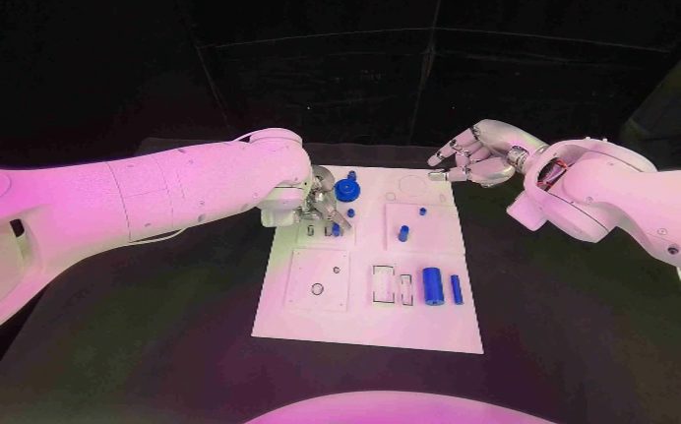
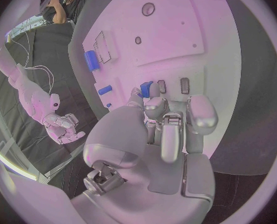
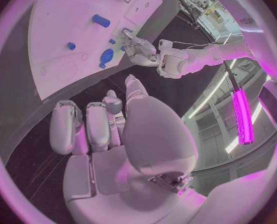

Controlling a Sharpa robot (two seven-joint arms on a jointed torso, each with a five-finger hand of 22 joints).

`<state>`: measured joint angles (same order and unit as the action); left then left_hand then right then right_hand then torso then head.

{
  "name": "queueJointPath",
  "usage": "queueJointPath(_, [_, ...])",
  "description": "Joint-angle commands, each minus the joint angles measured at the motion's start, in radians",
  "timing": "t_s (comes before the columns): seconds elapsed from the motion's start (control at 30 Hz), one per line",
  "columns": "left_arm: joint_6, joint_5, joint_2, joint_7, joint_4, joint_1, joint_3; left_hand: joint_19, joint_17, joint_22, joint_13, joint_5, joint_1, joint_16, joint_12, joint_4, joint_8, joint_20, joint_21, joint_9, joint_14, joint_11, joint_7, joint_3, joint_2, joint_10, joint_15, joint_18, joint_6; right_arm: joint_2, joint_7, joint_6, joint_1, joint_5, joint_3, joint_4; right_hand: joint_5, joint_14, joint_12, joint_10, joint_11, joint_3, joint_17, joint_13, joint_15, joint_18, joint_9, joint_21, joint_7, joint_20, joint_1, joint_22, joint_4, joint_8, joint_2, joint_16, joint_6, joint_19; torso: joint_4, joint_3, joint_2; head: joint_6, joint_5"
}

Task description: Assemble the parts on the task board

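The white task board [image 1: 362,321] lies in the middle of the black table. My left hand [image 1: 324,206] reaches down over its far left part, beside a round blue part [image 1: 349,189]. In the left wrist view its fingertips [image 2: 155,88] pinch a small blue part [image 2: 145,88] just over the board [image 2: 194,30]. Two small blue parts [image 1: 403,234] [image 1: 421,212] stand near the board's middle. A thick blue cylinder [image 1: 431,281] and a thinner one [image 1: 456,288] lie toward the near right. My right hand [image 1: 475,160] hovers off the board's far right corner, fingers curled in, holding nothing.
The board carries outlined recesses: a rectangular slot [image 1: 383,283], a square panel with small holes [image 1: 318,279] and a faint circle [image 1: 413,186]. Black table surface [image 1: 142,345] surrounds the board. The right wrist view shows the board [image 3: 57,20] and my left hand [image 3: 140,48] beyond my right hand [image 3: 95,129].
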<state>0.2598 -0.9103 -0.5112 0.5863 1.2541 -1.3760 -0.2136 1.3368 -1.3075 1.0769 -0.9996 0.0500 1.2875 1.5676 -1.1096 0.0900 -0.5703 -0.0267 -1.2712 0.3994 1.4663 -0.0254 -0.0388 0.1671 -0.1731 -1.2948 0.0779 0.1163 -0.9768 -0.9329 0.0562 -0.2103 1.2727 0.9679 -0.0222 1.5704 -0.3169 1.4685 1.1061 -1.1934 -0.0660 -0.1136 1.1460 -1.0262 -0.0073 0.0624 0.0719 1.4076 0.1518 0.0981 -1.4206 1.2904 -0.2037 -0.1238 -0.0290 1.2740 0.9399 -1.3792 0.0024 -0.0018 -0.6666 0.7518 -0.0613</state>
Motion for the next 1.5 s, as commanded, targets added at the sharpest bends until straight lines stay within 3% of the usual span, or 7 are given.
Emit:
queueJointPath(0.03, [-0.012,-0.005,-0.001,-0.005,0.006,0.000,0.000,-0.008,-0.263,0.002,0.007,0.002,0.083,0.003,0.017,-0.064,0.005,0.003,-0.007,0.000,0.104,-0.009,0.002,-0.062,-0.023,0.010,0.013,-0.017,0.019,0.002,0.001,0.007,0.002,0.004,0.001,-0.001,-0.008,0.016,-0.003,-0.003,0.004,-0.005,0.000,0.001,-0.007,0.005,-0.001,-0.003,-0.003,-0.001,-0.006,-0.001,0.004,-0.006,0.006,-0.006,0.003,0.003,-0.0005,-0.0003,-0.001,0.001,0.001])
queueJointPath(0.17, [-0.037,-0.005,-0.010,-0.019,0.017,0.000,0.000,-0.012,-0.263,0.005,0.019,0.032,0.130,0.003,0.038,-0.135,0.016,0.004,-0.007,0.001,0.104,-0.004,-0.004,-0.155,-0.021,0.019,0.011,-0.018,0.035,0.004,0.002,0.009,0.002,0.004,0.001,-0.003,-0.017,0.016,-0.004,-0.003,0.004,-0.006,0.000,0.002,-0.007,0.005,-0.001,-0.004,-0.002,-0.001,-0.008,-0.002,0.005,-0.007,0.008,-0.007,0.003,0.003,0.0005,-0.0004,0.000,0.002,0.002])
queueJointPath(0.33, [-0.078,-0.005,-0.034,-0.030,0.043,0.000,0.001,-0.015,-0.263,0.018,0.028,0.038,0.006,0.003,0.055,-0.214,0.013,-0.006,-0.013,0.017,0.104,-0.001,-0.018,-0.404,0.050,0.007,0.001,-0.018,0.036,0.007,0.003,0.010,0.002,0.004,0.001,-0.008,-0.020,0.016,-0.004,-0.003,0.004,-0.006,0.000,0.002,-0.007,0.005,-0.001,-0.004,-0.002,-0.001,-0.009,-0.001,0.005,-0.007,0.008,-0.007,0.003,0.003,0.0026,0.0004,0.001,0.003,0.001])
queueJointPath(0.37, [-0.094,-0.005,-0.043,-0.032,0.055,0.000,0.001,-0.014,-0.263,0.025,0.026,0.036,-0.075,0.003,0.054,-0.243,0.005,-0.008,-0.016,0.030,0.104,0.000,-0.021,-0.551,0.093,0.000,-0.001,-0.018,0.034,0.007,0.003,0.010,0.002,0.004,0.001,-0.009,-0.020,0.016,-0.004,-0.003,0.004,-0.006,0.000,0.002,-0.007,0.005,-0.001,-0.004,-0.002,-0.001,-0.009,-0.001,0.005,-0.007,0.008,-0.008,0.003,0.003,0.0021,0.0001,0.001,0.003,0.000])
queueJointPath(0.6, [-0.203,-0.005,-0.093,-0.046,0.117,-0.001,0.001,-0.017,-0.263,0.027,0.025,0.031,-0.179,0.003,0.051,-0.253,-0.029,-0.007,-0.011,0.065,0.104,0.002,-0.012,-0.761,0.162,-0.009,0.003,-0.017,0.040,0.009,0.001,0.010,0.002,0.004,0.001,-0.016,-0.023,0.016,-0.004,-0.003,0.004,-0.008,-0.001,0.002,-0.007,0.005,-0.001,-0.005,-0.002,-0.002,-0.007,-0.002,0.004,-0.007,0.008,-0.009,0.003,0.003,0.0027,0.0004,0.002,0.002,0.002])
queueJointPath(1.13, [-0.368,-0.084,-0.158,-0.079,0.190,0.028,-0.001,-0.018,-0.263,0.024,0.021,0.029,-0.197,0.003,0.045,-0.250,-0.044,-0.005,-0.007,0.079,0.104,0.000,-0.009,-0.806,0.183,-0.016,0.005,-0.015,0.041,0.009,-0.007,0.008,0.002,0.004,0.000,-0.030,-0.024,0.017,-0.005,-0.002,0.003,-0.015,-0.003,0.005,-0.007,0.006,-0.001,-0.007,-0.002,-0.002,0.001,-0.005,-0.001,-0.009,0.007,-0.011,0.003,0.004,0.0155,0.0032,0.005,0.007,0.004])
queueJointPath(1.5, [-0.368,-0.148,-0.153,-0.064,0.174,0.060,-0.001,-0.019,-0.263,0.021,0.018,0.028,-0.198,0.003,0.042,-0.249,-0.046,-0.004,-0.005,0.081,0.104,0.000,-0.009,-0.812,0.185,-0.019,0.005,-0.015,0.041,0.014,-0.005,0.011,0.002,0.004,0.000,-0.028,-0.023,0.017,-0.006,-0.002,0.003,-0.016,-0.003,0.005,-0.007,0.006,-0.001,-0.007,-0.003,-0.002,0.002,-0.005,-0.001,-0.009,0.007,-0.012,0.003,0.004,0.0096,0.0027,0.002,0.007,-0.001])
